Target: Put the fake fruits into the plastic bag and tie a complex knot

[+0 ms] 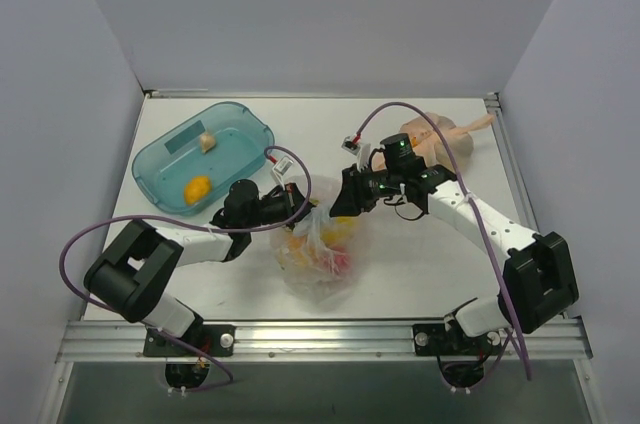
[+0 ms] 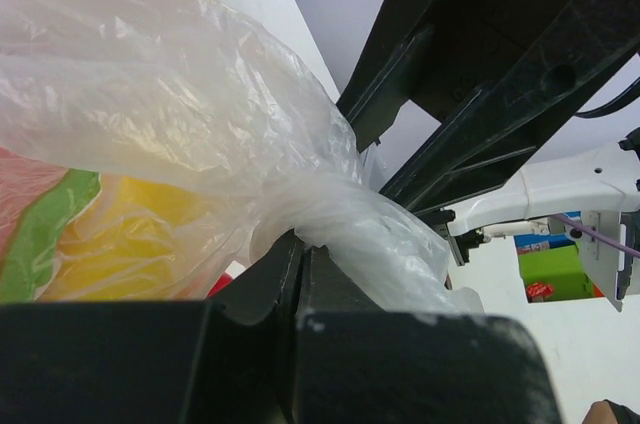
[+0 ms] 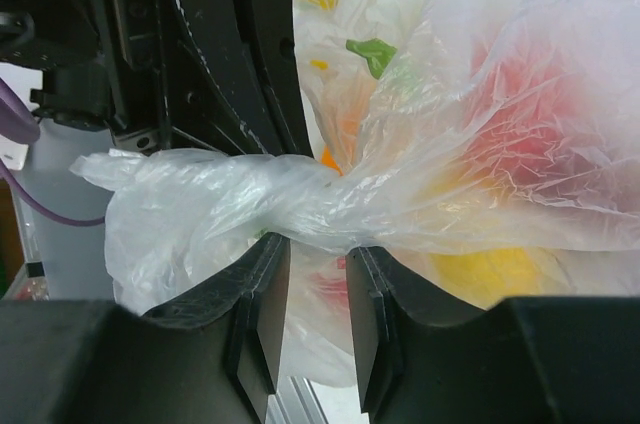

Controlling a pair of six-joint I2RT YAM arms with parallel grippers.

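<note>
White table (image 1: 420, 279), crinkly clear plastic bag (image 1: 318, 256), left claw (image 2: 300, 246) tight on its twisted neck (image 3: 300, 199), right claw (image 3: 318, 266) apart.

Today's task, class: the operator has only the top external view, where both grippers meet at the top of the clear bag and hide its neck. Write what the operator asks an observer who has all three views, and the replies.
Operator: Is the left gripper actually holding the plastic bag?
Observer: Yes. The left wrist view shows its jaws shut on the twisted neck, with plastic bunched out on both sides.
Operator: And the right gripper?
Observer: The right wrist view shows its jaws apart. The neck lies across the fingertips and is not pinched.
</note>
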